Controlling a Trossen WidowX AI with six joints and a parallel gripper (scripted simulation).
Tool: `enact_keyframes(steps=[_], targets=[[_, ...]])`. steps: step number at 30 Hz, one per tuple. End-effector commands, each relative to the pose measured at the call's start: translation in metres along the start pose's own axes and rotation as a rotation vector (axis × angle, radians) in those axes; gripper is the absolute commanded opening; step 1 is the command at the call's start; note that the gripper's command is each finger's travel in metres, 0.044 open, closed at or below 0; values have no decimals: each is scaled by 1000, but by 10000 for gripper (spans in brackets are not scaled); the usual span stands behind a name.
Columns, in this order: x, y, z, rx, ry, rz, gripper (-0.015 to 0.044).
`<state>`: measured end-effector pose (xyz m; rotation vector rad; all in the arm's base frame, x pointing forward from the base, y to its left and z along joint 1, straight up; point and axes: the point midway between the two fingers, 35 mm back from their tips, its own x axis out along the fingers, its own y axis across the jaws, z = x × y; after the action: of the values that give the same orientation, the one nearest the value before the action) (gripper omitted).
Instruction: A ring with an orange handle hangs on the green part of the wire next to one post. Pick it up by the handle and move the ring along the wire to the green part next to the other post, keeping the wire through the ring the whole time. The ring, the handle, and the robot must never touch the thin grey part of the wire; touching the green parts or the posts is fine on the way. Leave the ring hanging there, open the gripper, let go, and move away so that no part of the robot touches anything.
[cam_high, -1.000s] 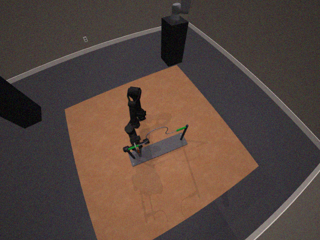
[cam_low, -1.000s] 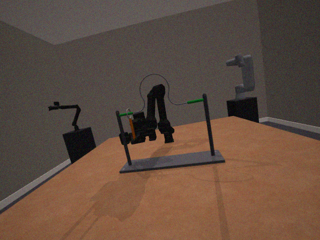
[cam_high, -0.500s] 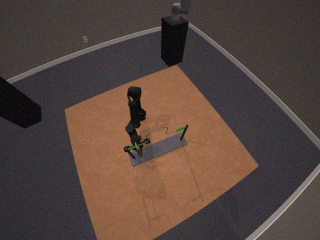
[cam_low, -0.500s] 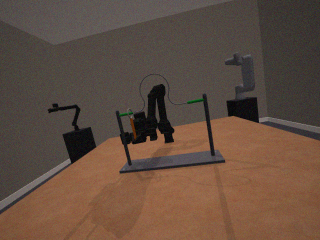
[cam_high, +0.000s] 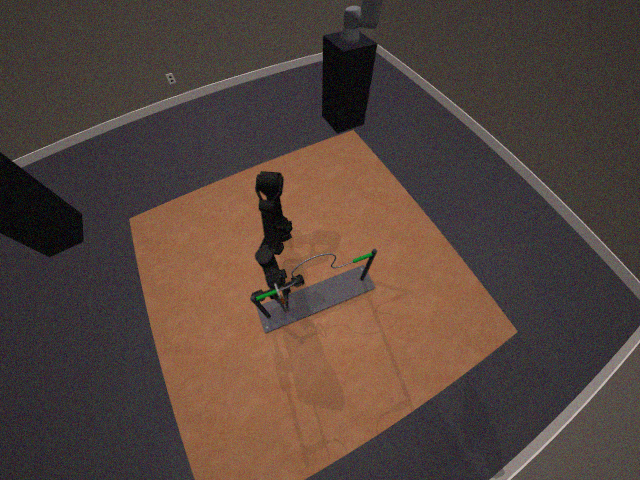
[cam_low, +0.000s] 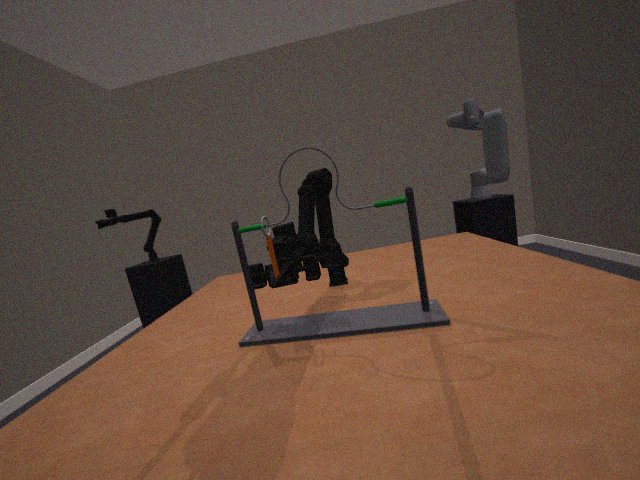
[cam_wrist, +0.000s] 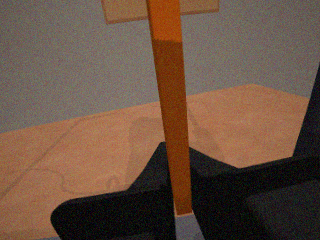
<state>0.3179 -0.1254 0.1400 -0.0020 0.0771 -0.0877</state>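
The pale ring (cam_high: 277, 287) (cam_low: 267, 232) is around the wire at the inner end of the left green part (cam_high: 266, 295) (cam_low: 248, 228), close to where the thin grey wire (cam_high: 316, 255) (cam_low: 308, 148) starts. Whether it touches the wire is unclear. Its orange handle (cam_high: 282, 300) (cam_low: 273, 255) (cam_wrist: 172, 95) points down from the ring, slightly tilted. My gripper (cam_low: 276, 280) (cam_wrist: 168, 146) is shut on the handle's lower part, below the wire. The other green part (cam_high: 363, 257) (cam_low: 390, 202) is at the right post (cam_high: 368, 266) (cam_low: 417, 248).
The left post (cam_high: 262, 308) (cam_low: 253, 304) stands close beside my gripper; any contact cannot be told. The grey wire rises in a tall arch between the green parts, with my arm behind it in the exterior view. A grey base plate (cam_high: 330, 294) (cam_low: 356, 321) joins the posts.
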Motion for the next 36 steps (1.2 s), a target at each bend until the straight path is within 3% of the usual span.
enact_keyframes(steps=[1,19,36], targets=[[0,5,2,4,-5,0,-150],[0,34,2,92,-7,10,-150],[0,84,13,365,-12,38,-150]])
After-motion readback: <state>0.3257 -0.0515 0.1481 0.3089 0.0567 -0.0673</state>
